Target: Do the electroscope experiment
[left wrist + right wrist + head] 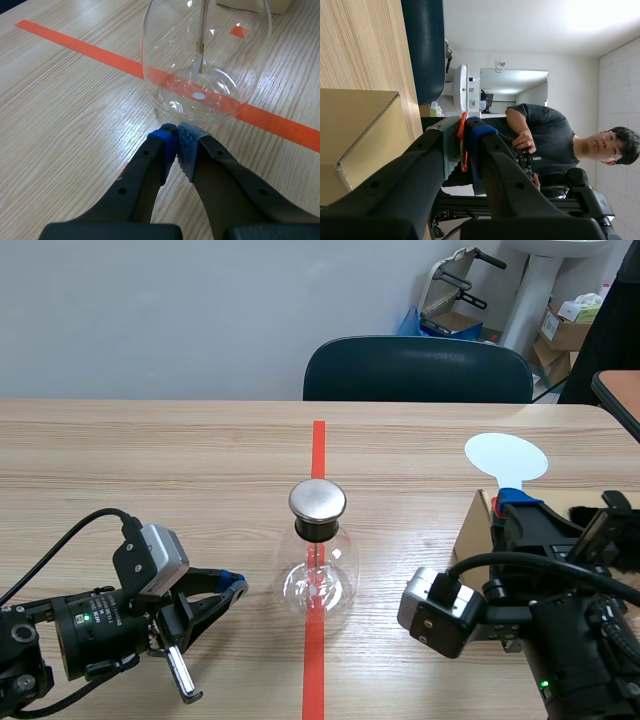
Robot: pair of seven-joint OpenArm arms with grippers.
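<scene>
A clear glass electroscope flask [318,578] with a round metal cap [317,500] stands on the red tape line at mid-table. In the left wrist view the flask [207,65] shows a thin rod and leaf hanging inside. My left gripper [234,586] lies low on the table left of the flask, its fingers shut on nothing; the tips [176,136] sit just short of the glass. My right gripper [518,502] is shut on the orange handle of a white round paddle [506,456], also seen as the paddle [462,94] edge-on beyond the fingertips.
A closed cardboard box [472,532] sits under the right arm, its wall [355,130] beside the right gripper. A dark blue chair [418,370] stands across the table. A person [555,145] in a dark shirt shows in the right wrist view.
</scene>
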